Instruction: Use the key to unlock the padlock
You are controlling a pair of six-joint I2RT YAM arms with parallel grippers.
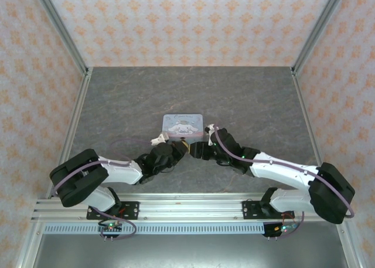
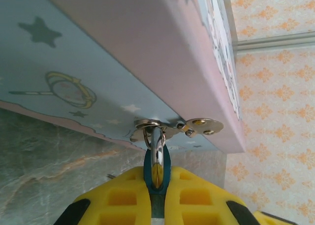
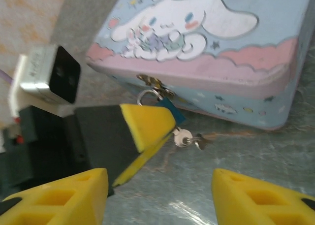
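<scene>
The padlock (image 2: 157,161) hangs from the cartoon tin's (image 3: 236,72) hasp (image 2: 170,126), pinched by the left gripper (image 2: 157,200). The key (image 3: 184,136) (apparently seated in its free end) lies straight ahead of the right gripper (image 3: 157,200), beyond the gap between its wide-spread fingers.

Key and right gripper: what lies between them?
Bare grey table, in the right wrist view; the key is ahead of the open right gripper.
</scene>
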